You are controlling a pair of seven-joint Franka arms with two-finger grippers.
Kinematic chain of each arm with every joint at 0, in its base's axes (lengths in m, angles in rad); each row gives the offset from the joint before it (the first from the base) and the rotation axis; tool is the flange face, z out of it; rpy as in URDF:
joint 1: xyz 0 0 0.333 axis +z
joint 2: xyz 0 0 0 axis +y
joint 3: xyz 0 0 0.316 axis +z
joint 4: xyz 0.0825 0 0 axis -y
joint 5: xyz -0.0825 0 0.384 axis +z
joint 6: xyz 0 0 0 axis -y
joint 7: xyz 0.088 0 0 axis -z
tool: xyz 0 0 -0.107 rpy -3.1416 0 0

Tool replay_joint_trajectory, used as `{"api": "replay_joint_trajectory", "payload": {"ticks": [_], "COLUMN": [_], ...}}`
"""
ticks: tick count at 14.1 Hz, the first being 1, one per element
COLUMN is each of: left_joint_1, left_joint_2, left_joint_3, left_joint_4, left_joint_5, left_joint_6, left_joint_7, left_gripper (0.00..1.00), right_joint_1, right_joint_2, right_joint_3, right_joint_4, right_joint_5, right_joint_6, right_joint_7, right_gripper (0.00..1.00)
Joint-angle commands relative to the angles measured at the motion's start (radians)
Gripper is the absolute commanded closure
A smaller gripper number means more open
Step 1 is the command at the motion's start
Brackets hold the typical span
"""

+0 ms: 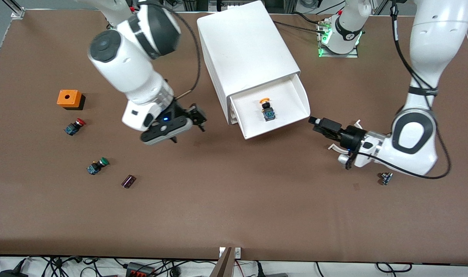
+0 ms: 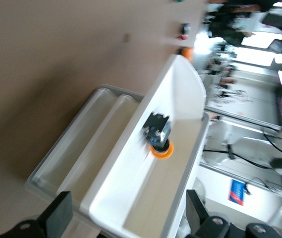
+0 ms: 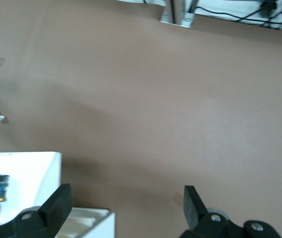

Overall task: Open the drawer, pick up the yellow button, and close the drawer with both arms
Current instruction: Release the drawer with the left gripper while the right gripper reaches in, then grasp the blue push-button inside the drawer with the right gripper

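The white cabinet (image 1: 245, 50) stands mid-table. Its top drawer (image 1: 301, 100) is pulled out toward the front camera. The button (image 1: 267, 109), with an orange-yellow cap and a black-and-blue body, lies on the drawer floor; the left wrist view shows this button (image 2: 158, 134) inside the drawer (image 2: 180, 89). My left gripper (image 1: 314, 124) is open just off the drawer's front corner, its fingers (image 2: 56, 213) straddling the drawer front without touching. My right gripper (image 1: 189, 127) hangs open over the table beside the cabinet, toward the right arm's end, holding nothing (image 3: 126, 206).
Toward the right arm's end lie an orange box (image 1: 69, 99), a red-capped button (image 1: 74, 126), a green-capped button (image 1: 97, 166) and a small dark part (image 1: 128, 181). Another small part (image 1: 386, 177) lies under the left arm. Lower drawers (image 2: 81, 148) stick out slightly.
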Motion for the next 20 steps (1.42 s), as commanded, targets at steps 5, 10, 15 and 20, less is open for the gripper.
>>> {"api": "replay_joint_trajectory", "payload": {"ticks": [5, 10, 15, 20], "left_joint_1": [-0.038, -0.100, -0.104, -0.103], "left_joint_2": [-0.065, -0.093, -0.080, -0.082], "left_joint_3": [-0.025, -0.019, 0.018, 0.016], "left_joint_4": [0.167, 0.167, 0.173, 0.167], "left_joint_5": [0.598, 0.835, 0.861, 0.871], "left_joint_6": [-0.040, 0.058, 0.190, 0.192], "left_joint_7": [-0.263, -0.308, -0.387, -0.418], "left_gripper": [0.00, 0.00, 0.00, 0.00], "right_joint_1": [0.186, 0.264, 0.321, 0.344], "right_joint_2": [0.154, 0.294, 0.333, 0.351], "right_joint_3": [-0.019, -0.014, -0.019, -0.017], "right_joint_4": [0.158, 0.369, 0.389, 0.389], "right_joint_5": [-0.176, -0.230, -0.232, -0.232], "right_joint_6": [0.066, -0.022, -0.023, -0.023], "right_joint_7": [0.290, 0.422, 0.441, 0.444], "right_gripper": [0.00, 0.00, 0.00, 0.00]}}
